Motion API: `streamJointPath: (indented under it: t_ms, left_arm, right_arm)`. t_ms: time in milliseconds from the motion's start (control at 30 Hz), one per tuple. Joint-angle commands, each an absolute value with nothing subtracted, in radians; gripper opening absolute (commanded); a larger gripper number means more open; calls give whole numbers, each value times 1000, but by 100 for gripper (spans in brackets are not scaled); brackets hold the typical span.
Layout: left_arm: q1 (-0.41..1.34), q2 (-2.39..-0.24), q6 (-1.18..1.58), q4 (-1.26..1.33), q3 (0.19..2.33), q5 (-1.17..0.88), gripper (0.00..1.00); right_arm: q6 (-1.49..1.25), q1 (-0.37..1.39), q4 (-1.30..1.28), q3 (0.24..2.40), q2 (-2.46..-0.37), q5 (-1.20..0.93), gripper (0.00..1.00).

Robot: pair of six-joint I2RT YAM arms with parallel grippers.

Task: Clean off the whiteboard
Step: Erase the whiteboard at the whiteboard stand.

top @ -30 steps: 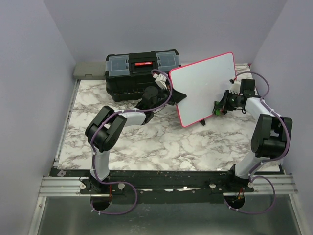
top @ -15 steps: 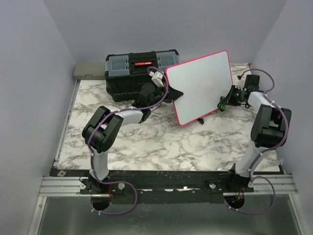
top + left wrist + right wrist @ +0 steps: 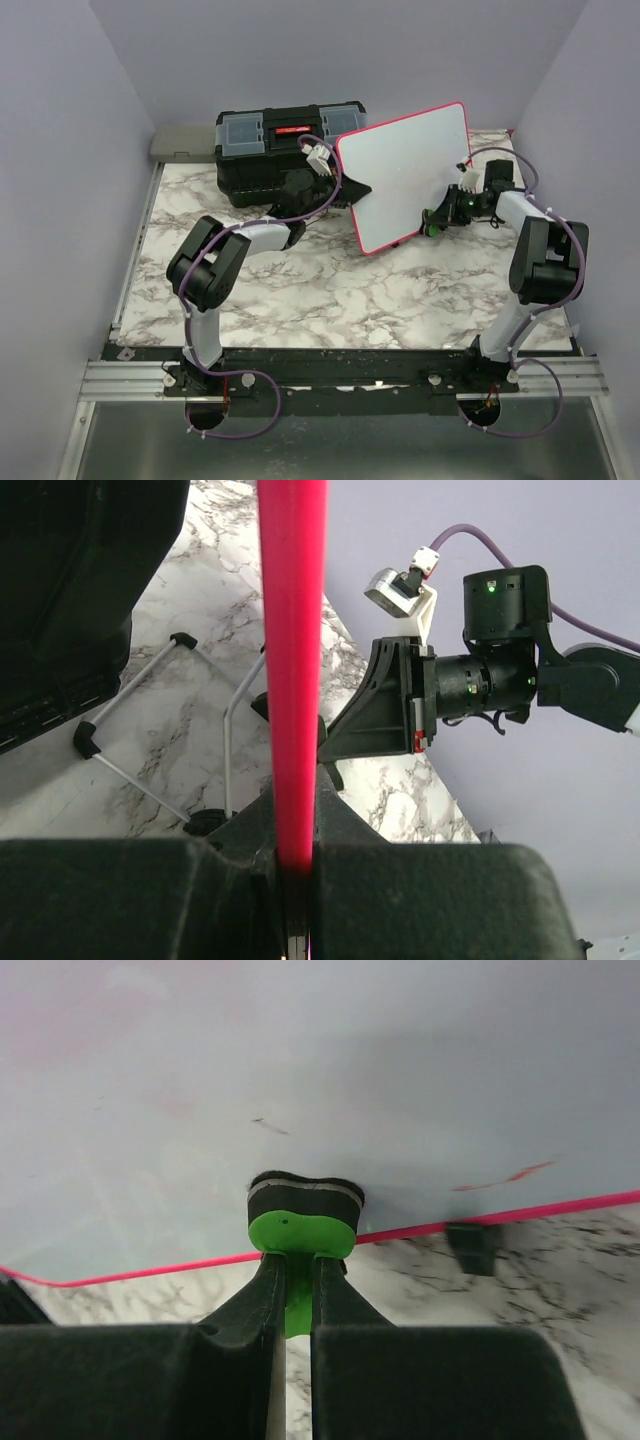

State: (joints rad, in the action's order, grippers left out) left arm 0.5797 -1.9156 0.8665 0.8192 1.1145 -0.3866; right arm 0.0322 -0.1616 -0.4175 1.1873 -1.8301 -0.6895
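We risk the flat white whiteboard with a thin pink-red rim (image 3: 405, 175) twisting out of our left gripper (image 3: 293, 880), which pinches only its edge, if our right gripper (image 3: 292, 1295), clamped on a green-and-black eraser pad (image 3: 303, 1210), pushes too hard. The whiteboard is held tilted over the marble-patterned table (image 3: 300, 290). The eraser pad touches its face near the lower rim, and a faint red streak (image 3: 500, 1177) lies beside it.

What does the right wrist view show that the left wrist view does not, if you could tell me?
Only the right wrist view shows the whiteboard face-on. The right gripper holds a green eraser with its felt against the board near the lower rim. A short red mark and one black foot lie beside it. Only the left wrist view shows the board edge-on, its pink-red rim clamped in the left gripper, with the black toolbox and the right arm beyond. Both show the whiteboard and the marbled table.
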Motion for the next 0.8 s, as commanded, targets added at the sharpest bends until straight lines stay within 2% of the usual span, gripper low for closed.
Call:
streamJointPath:
  t_ms: [0, 100, 300, 567, 767]
  left_arm:
    - [611, -1853, 962, 953, 1139, -506, 0]
    - [609, -1844, 956, 951, 1129, -508, 0]
    - [597, -1826, 953, 956, 1108, -505, 0]
    - [582, -1782, 954, 959, 1096, -508, 0]
    - [577, -1774, 969, 969, 1087, -490, 0]
  right_arm:
    - [-50, -116, -435, 1180, -1815, -844, 1]
    - [-98, -116, -400, 1199, -1794, -812, 1]
    - [-208, -150, -326, 1180, -1755, -545, 1]
    - [-251, -231, -233, 1148, -1720, -573, 1]
    - [-189, -228, 75, 1030, -1618, -523, 1]
